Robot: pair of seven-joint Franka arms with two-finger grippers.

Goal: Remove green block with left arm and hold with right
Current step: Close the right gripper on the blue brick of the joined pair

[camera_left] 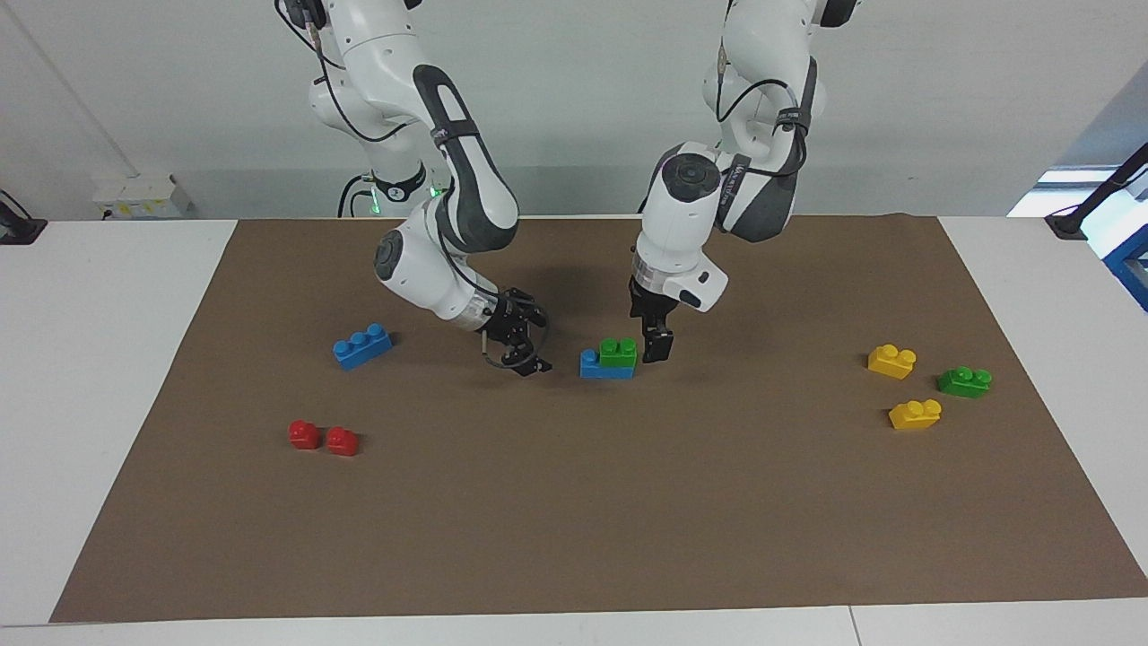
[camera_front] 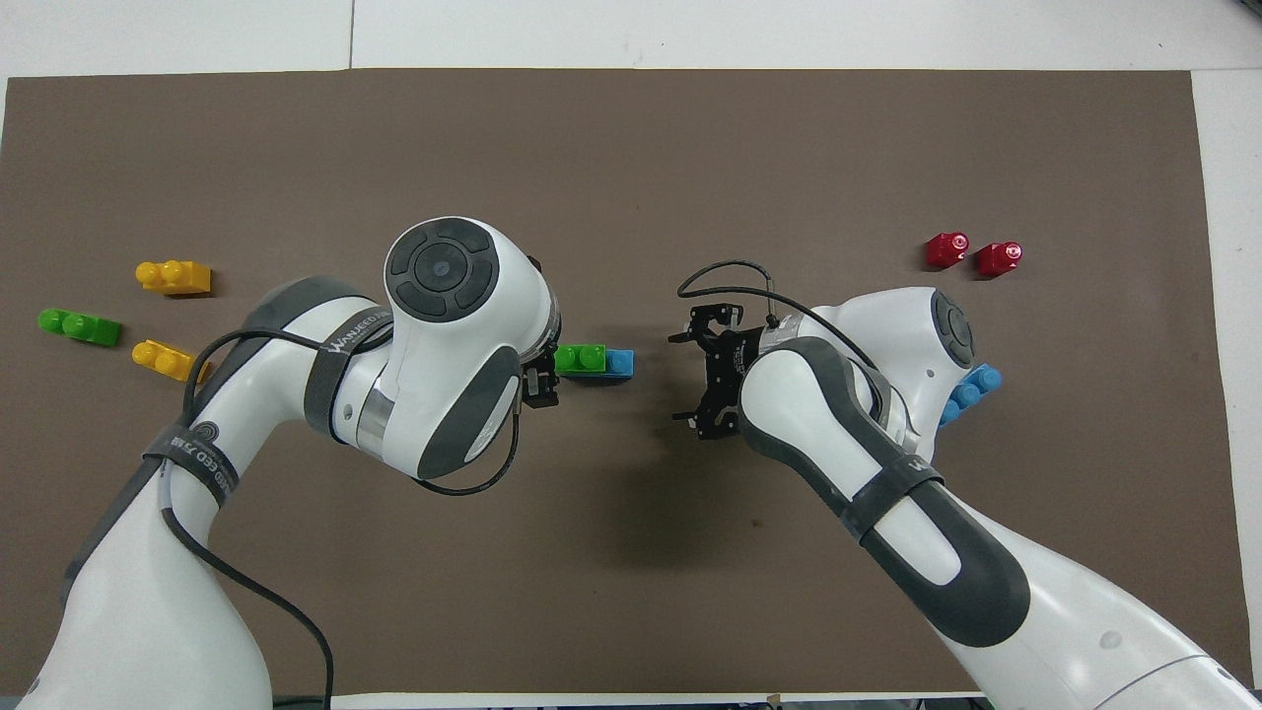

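Green block sits stacked on a blue brick, studs up, mid-mat and not lifted. It covers the end of the blue brick toward the left arm; the blue brick's other end shows a bare stud.

Left gripper is well above the mat, pointing straight down, just beside the green block on the side toward the left arm's end of the table. Its fingers hang higher than the block. It does not touch the block, but the finger gap is unreadable because the wrist hides it from above.

Right gripper is tilted, its fingers spread apart with nothing between them. It hangs low over bare mat beside the stack, on the blue brick's side, with a clear gap to it. In the overhead view its spread fingers face the stack.

Relative to the grippers:
- Blue three-stud brick: lies toward the right arm's end, past the right gripper.
- Two red blocks: same end, farther from the robots than that brick.
- Two yellow bricks and a darker green brick: clustered well apart from the left gripper, toward the left arm's end.

All sit on the brown mat.
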